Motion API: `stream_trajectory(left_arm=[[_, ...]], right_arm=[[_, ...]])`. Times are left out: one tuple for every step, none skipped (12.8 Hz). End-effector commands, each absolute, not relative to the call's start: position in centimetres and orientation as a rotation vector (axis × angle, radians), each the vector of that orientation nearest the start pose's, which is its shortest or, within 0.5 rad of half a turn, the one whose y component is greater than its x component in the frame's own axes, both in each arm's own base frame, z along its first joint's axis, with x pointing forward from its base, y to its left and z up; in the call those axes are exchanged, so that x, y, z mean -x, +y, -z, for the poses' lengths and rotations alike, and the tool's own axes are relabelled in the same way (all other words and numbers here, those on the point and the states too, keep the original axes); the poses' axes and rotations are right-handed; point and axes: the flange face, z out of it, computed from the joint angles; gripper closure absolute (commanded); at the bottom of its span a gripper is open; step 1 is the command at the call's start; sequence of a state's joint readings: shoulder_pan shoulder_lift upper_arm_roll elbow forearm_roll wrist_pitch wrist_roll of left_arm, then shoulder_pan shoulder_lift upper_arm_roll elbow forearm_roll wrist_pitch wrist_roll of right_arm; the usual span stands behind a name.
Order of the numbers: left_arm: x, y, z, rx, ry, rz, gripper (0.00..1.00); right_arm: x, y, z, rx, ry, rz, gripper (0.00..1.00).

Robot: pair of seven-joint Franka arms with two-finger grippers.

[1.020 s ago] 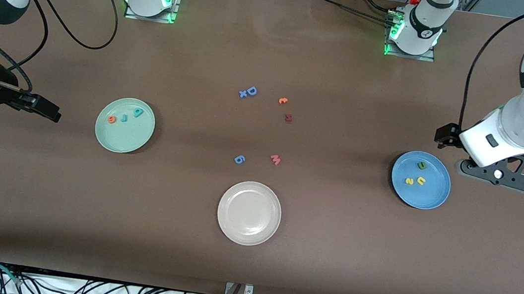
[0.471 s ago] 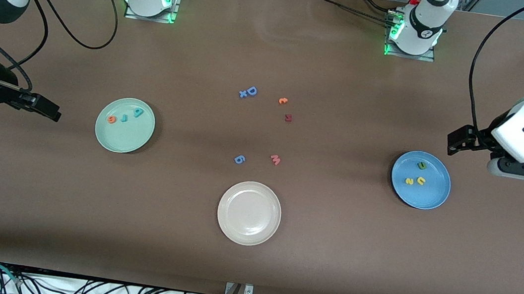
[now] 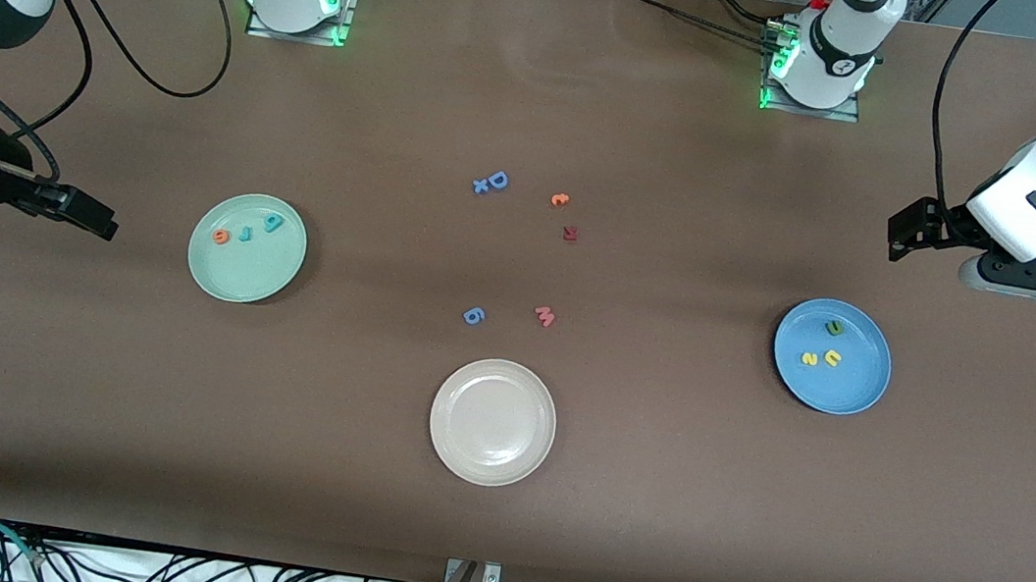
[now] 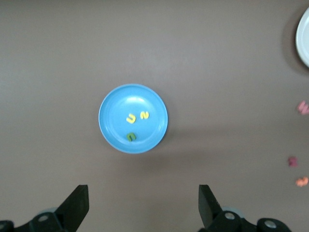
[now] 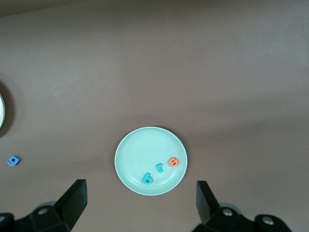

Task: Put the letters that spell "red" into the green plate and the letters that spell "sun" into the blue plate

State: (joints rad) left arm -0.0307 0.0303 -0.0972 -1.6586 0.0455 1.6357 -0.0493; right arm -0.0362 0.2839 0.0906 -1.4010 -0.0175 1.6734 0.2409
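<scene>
Nearest the front edge of the counter (image 3: 66, 433) sits a cream-white plate (image 3: 493, 422), with a blue 6 (image 3: 473, 315) and a pink M (image 3: 545, 315) just past it. Toward the right arm's end, the green plate (image 3: 247, 248) holds the orange e (image 3: 221, 236), teal r (image 3: 245, 233) and teal d (image 3: 272, 222); toward the left arm's end, the blue plate (image 3: 832, 356) holds the yellow s (image 3: 809, 358), yellow u (image 3: 832, 357) and olive n (image 3: 834, 327). My right hand (image 3: 97, 221) hangs open and empty over the counter's end beside the green plate, and my left hand (image 3: 905, 235) hangs open and empty over bare counter near the blue plate.
</scene>
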Motion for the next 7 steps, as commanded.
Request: stream_trajectory(left_arm=[[-55.38, -6.74, -57.64, 3.143, 0.173, -0.102, 0.0], [-55.36, -7.05, -57.73, 3.182, 0.146, -0.105, 0.0], [-55.59, -6.95, -58.2, 3.198, 0.126, -0.091, 0.0], [-55.64, -6.8, -58.05, 3.2, 0.118, -0.096, 0.0], [-55.89, -6.72, -57.85, 3.2, 0.113, -0.098, 0.0], [-56.08, -6.7, -58.08, 3.199, 0.106, -0.081, 0.0], [-56.19, -6.63, -58.05, 3.192, 0.104, -0.08, 0.0]], right_arm=[[-64.25, 1.83, -54.54, 3.121, 0.291, -0.027, 0.0], [-64.25, 1.83, -54.54, 3.121, 0.291, -0.027, 0.0], [-64.25, 1.83, -54.54, 3.121, 0.288, -0.027, 0.0], [-64.25, 1.83, -54.54, 3.121, 0.288, -0.027, 0.0], [-64.25, 1.83, -54.54, 3.121, 0.288, -0.027, 0.0], [-64.25, 1.83, -54.54, 3.121, 0.288, -0.027, 0.0], [-64.25, 1.83, -54.54, 3.121, 0.288, -0.027, 0.0]])
